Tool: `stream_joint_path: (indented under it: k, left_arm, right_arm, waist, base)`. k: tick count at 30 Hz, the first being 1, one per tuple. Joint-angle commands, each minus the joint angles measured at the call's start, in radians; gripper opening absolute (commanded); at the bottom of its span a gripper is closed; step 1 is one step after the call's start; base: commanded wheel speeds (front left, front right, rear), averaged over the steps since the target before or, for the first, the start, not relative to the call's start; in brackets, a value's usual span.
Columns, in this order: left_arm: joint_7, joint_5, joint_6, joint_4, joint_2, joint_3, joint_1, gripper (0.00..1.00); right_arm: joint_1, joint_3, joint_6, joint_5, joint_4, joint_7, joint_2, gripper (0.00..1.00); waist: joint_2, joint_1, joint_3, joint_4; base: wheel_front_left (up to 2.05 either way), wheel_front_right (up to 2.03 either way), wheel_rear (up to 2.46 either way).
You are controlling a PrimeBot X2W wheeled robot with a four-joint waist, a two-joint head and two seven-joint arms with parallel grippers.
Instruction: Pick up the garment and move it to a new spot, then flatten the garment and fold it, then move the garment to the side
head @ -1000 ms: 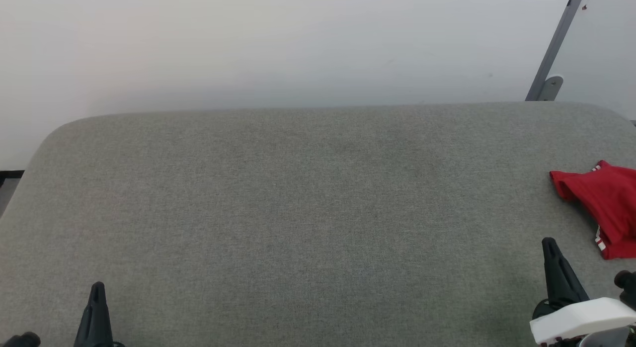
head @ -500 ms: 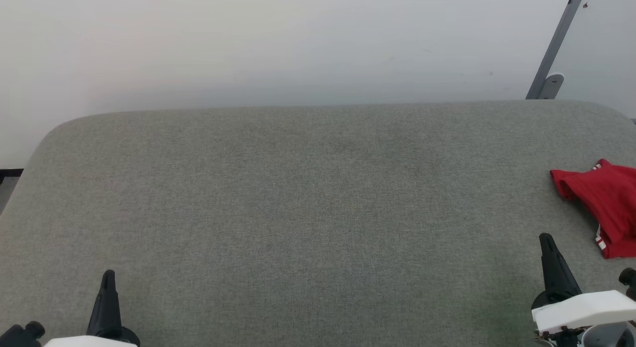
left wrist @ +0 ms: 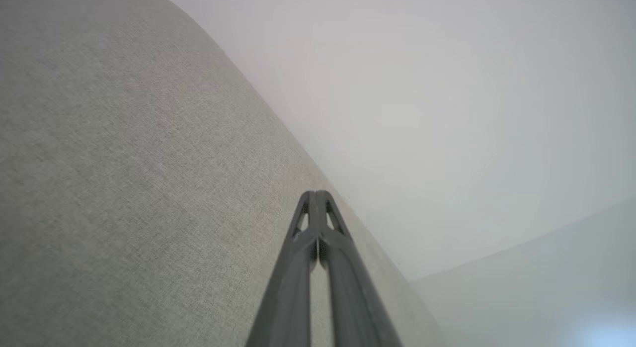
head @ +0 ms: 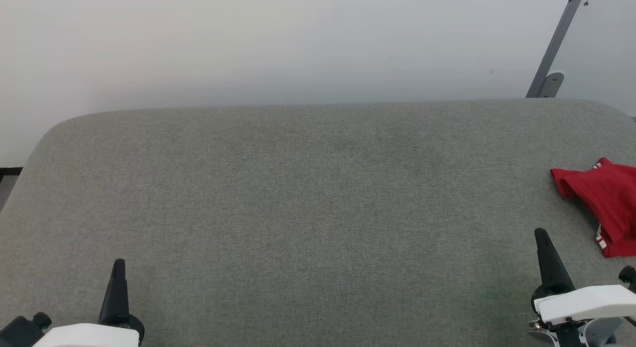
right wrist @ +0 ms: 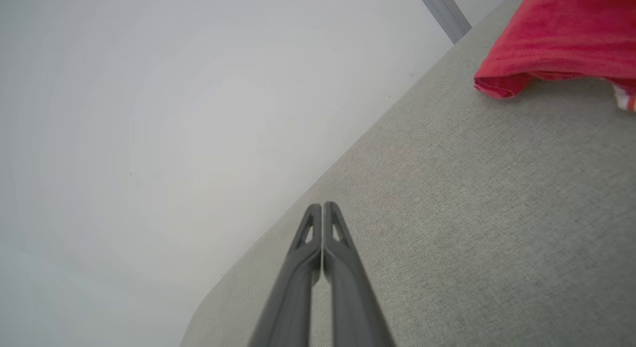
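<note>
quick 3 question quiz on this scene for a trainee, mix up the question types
1. True or false: the shirt lies at the middle of the grey table.
2. Which arm's jaws are nearer the shirt? A) left B) right C) both equally near
3. Fill in: both pairs of jaws are ____, with nothing between them.

Key: 1 false, it lies at the robot's far right, partly cut off by the head view's edge. 2 B. 3 shut.
</note>
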Motion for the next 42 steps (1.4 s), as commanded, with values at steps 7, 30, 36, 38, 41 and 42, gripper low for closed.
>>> stream_joint_path:
  k: [7, 30, 36, 38, 41, 42]
  left_arm:
    - [0.026, -0.077, -0.002, -0.001, -0.001, -0.003, -0.039, 0.0]
    - [0.088, -0.284, -0.004, 0.021, -0.025, -0.014, -0.091, 0.0]
    - [0.1, -0.321, -0.004, 0.026, -0.029, -0.017, -0.098, 0.0]
    - [0.104, -0.336, -0.004, 0.027, -0.03, -0.018, -0.103, 0.0]
    - [0.112, -0.359, -0.004, 0.029, -0.033, -0.019, -0.11, 0.0]
    - [0.113, -0.368, -0.004, 0.03, -0.034, -0.02, -0.111, 0.0]
  right_arm:
    - [-0.031, -0.011, 0.0, 0.084, -0.012, 0.025, 0.008, 0.0]
    - [-0.052, -0.023, 0.0, 0.303, -0.009, 0.089, 0.039, 0.0]
    - [-0.056, -0.026, 0.0, 0.344, -0.009, 0.1, 0.045, 0.0]
    - [-0.058, -0.027, 0.0, 0.359, -0.009, 0.105, 0.047, 0.0]
    - [-0.061, -0.028, 0.0, 0.383, -0.008, 0.112, 0.05, 0.0]
    - [-0.062, -0.029, 0.0, 0.39, -0.008, 0.114, 0.051, 0.0]
  waist:
    - [-0.0001, 0.0, 0.002, 0.0]
    - [-0.0001, 0.0, 0.01, -0.001]
    - [-0.0001, 0.0, 0.012, -0.001]
    - [-0.0001, 0.0, 0.013, -0.001]
    - [-0.0001, 0.0, 0.014, -0.001]
    - [-0.0001, 0.0, 0.014, -0.001]
  base:
    - [0.0, 0.0, 0.0]
    - [0.0, 0.0, 0.0]
    - [0.0, 0.0, 0.0]
    - [0.0, 0.0, 0.0]
    - [0.0, 0.0, 0.0]
    - [0.0, 0.0, 0.0]
